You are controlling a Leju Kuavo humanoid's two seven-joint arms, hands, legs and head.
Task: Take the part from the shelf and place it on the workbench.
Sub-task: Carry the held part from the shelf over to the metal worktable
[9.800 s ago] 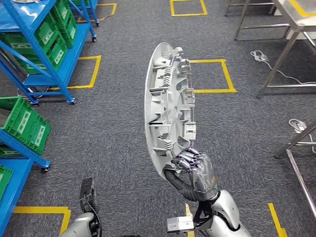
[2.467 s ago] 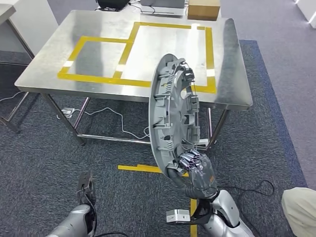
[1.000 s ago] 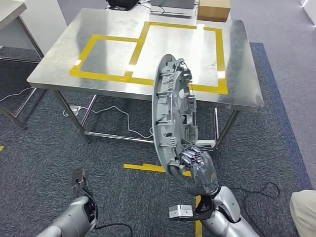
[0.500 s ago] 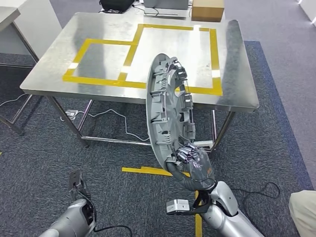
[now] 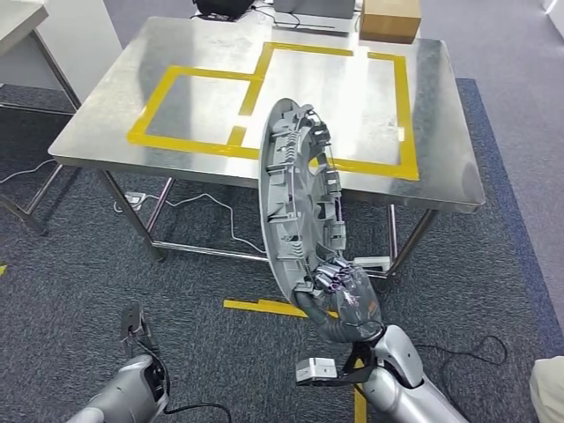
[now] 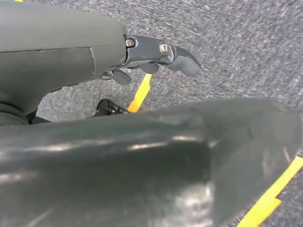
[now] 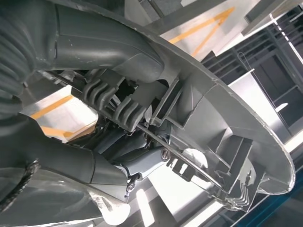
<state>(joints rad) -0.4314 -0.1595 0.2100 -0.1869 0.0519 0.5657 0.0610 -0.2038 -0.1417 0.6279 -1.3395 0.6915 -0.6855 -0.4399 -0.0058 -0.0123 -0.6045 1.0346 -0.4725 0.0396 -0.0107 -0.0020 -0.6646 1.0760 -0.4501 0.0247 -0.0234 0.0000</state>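
The part point(image 5: 300, 203) is a round grey plastic wheel cover with its ribbed inner side facing me. My right hand point(image 5: 345, 300) grips its lower rim and holds it on edge, upright, in front of the workbench's near edge. In the right wrist view the thumb and fingers clamp the part's rim point(image 7: 221, 118). The workbench point(image 5: 439, 167) is a steel table with two yellow-taped rectangles point(image 5: 199, 106) on top. My left hand point(image 5: 133, 324) hangs low by the floor with nothing in it, and its fingers point(image 6: 157, 49) are stretched out over the carpet.
A cardboard box point(image 5: 389, 18) sits at the workbench's far edge. Cables point(image 5: 199, 207) and a power strip point(image 5: 133, 199) lie under it. Yellow floor tape point(image 5: 259, 307) runs before the bench. Another table point(image 5: 20, 18) stands at the left, and a pale object point(image 5: 549, 388) at the lower right.
The whole view has swung from the blue shelves and floor to the workbench, which has shifted slightly since half a second ago. The part stays upright in my right hand.
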